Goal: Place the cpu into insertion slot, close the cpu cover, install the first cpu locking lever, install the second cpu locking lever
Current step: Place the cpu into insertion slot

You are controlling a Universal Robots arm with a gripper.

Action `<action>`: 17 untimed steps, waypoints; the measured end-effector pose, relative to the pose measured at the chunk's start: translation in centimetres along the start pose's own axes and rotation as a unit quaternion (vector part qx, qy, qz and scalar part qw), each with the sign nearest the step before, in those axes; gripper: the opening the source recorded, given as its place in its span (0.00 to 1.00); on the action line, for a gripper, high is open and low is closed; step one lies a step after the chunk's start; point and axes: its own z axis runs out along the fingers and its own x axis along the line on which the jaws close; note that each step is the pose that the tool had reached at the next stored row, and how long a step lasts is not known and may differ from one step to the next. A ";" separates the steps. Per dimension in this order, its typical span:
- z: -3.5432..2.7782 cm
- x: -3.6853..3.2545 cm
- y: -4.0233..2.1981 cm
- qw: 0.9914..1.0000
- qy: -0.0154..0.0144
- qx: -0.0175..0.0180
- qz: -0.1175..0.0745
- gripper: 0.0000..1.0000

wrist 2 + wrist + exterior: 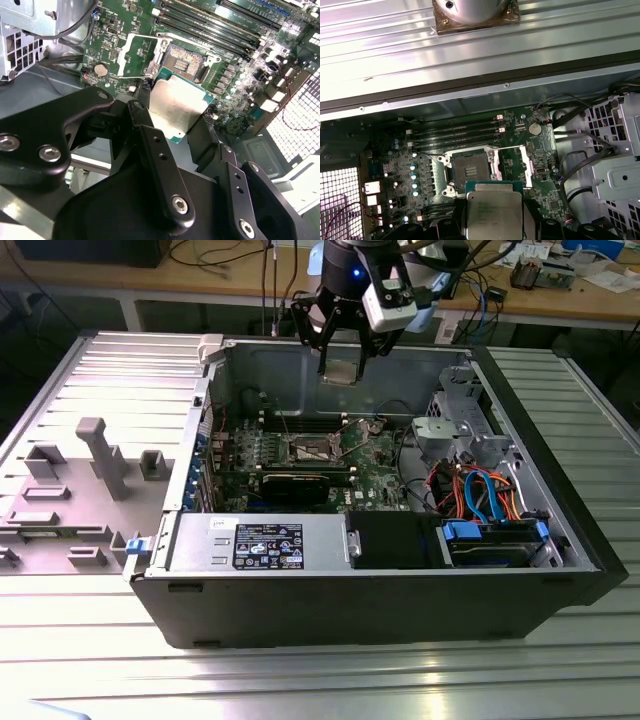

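Second wrist view has the jaws pinching the cpu [177,107] by two opposite edges, dull metal face up, held clear of the green motherboard [116,30]. Just past the tips of the jaws lies the insertion slot [184,62], bare and dark, with the cpu cover [125,50] swung open beside it. Placing the chip is the step in hand, and none looks finished. Seating it calls, I judge, for squaring its edges with the socket rim, centring over it, and a level, gentle descent.
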 end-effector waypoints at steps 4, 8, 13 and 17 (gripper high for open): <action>0.03 0.00 -0.01 1.000 -0.002 0.000 0.018 0.54; 0.08 -0.02 -0.16 1.000 -0.003 -0.001 0.031 0.54; 0.12 -0.06 -0.44 0.999 -0.003 0.000 0.036 0.54; 0.14 -0.08 -0.47 0.998 -0.005 -0.001 0.055 0.54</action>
